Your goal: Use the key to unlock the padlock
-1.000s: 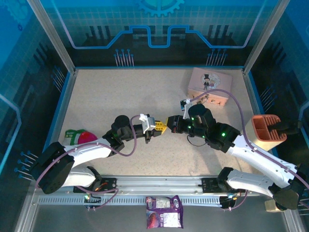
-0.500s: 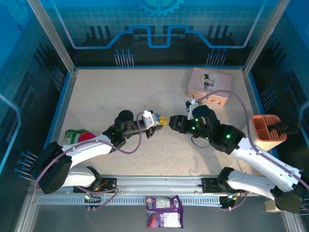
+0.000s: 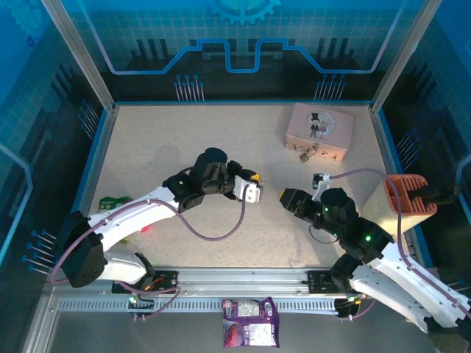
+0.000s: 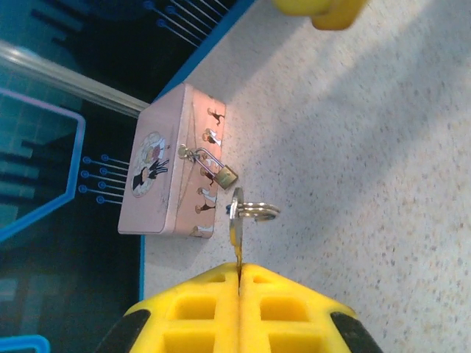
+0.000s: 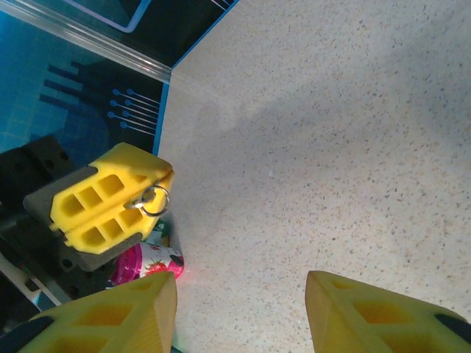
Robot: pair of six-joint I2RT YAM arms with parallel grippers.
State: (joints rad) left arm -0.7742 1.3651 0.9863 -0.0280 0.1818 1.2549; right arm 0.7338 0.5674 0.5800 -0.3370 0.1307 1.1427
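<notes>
My left gripper [image 4: 240, 268] is shut on the silver key [image 4: 235, 224], which sticks out from between the yellow fingers with its ring [image 4: 257, 211] hanging at the tip. Beyond it, the small brass padlock [image 4: 225, 176] hangs on the clasp of the pink box [image 4: 158, 176]. In the top view the left gripper [image 3: 255, 184] is mid-table, left of and nearer than the padlock [image 3: 304, 155]. My right gripper [image 3: 284, 197] faces it from the right, a short gap away. Its jaws [image 5: 241, 294] are open with nothing between them, and the key ring [image 5: 155, 200] shows ahead of it.
The pink box [image 3: 320, 131] stands at the back right. An orange holder [image 3: 407, 202] sits at the right edge. A strawberry snack packet [image 5: 143, 261] lies at the left, and another packet [image 3: 250, 332] lies beyond the front rail.
The two grippers were together at the key. My right gripper has opened and drawn back to the right. My left gripper has swung right and away with the key.
</notes>
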